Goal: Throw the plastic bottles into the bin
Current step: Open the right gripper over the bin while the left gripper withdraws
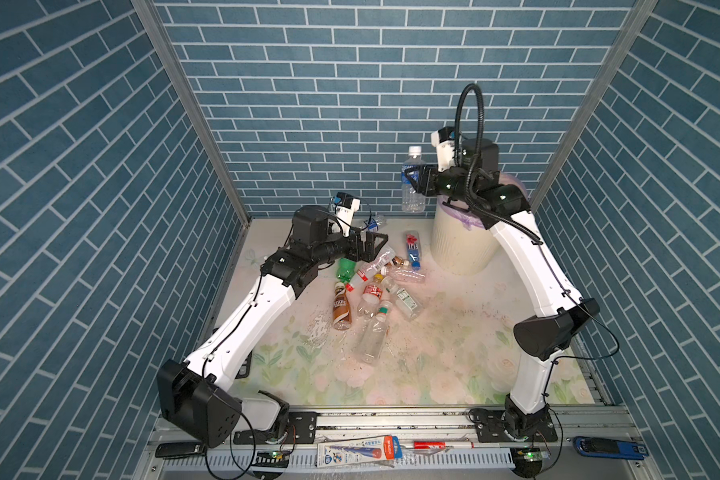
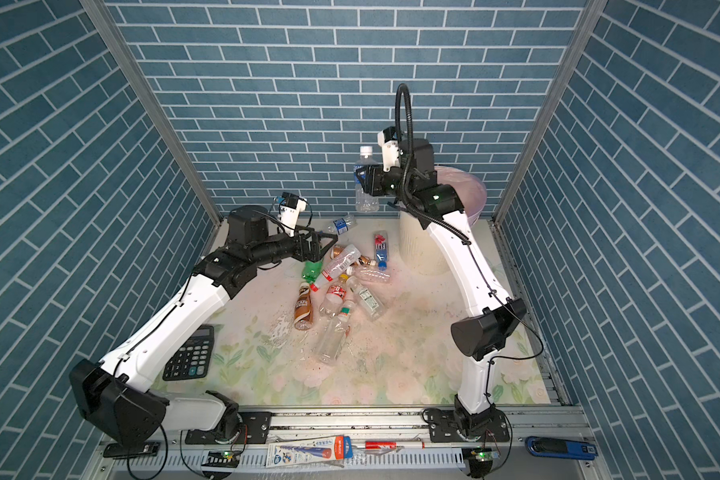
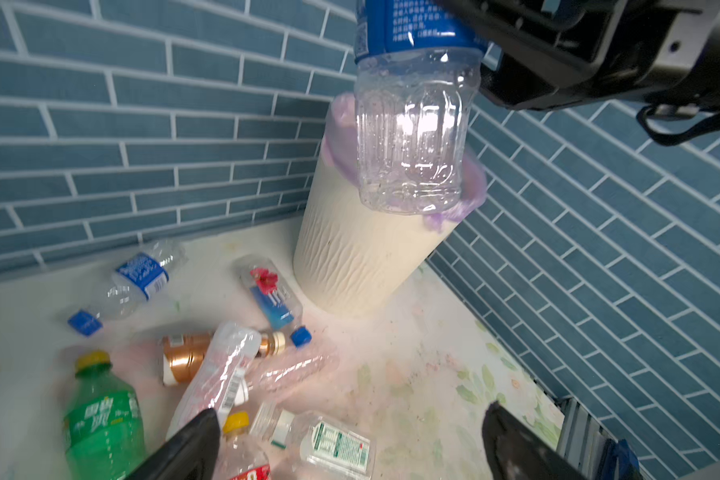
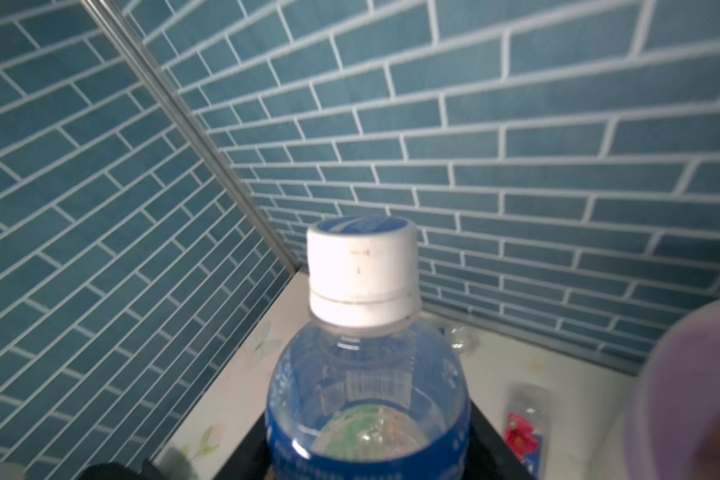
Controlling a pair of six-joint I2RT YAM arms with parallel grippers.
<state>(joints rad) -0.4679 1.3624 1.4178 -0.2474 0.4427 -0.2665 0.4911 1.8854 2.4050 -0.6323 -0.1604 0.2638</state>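
Floral tabletop [image 1: 433, 365] holds about a dozen loose bottles [image 1: 373, 332] unbinned, the right gripper [image 1: 411, 181] clamps an upright blue-labelled water bottle [image 1: 413, 202] just beside the bin [image 1: 458, 245], and the left gripper [image 1: 371, 245] gapes wide, empty.

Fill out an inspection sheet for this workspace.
Surface: floral mat, speckled, wet-looking patch by the loose bottles.
Job's things: blue-label bottle raised upright beside the bin; loose bottles lying on the mat.
Clutter: calculator at the mat's left edge; pen pack on the front rail.
Grippers: left gripper open, empty, above the loose bottles; right gripper shut on blue-label bottle.
Cables: black hose looping above the right gripper.
Surroundings: blue brick-pattern walls on three sides.
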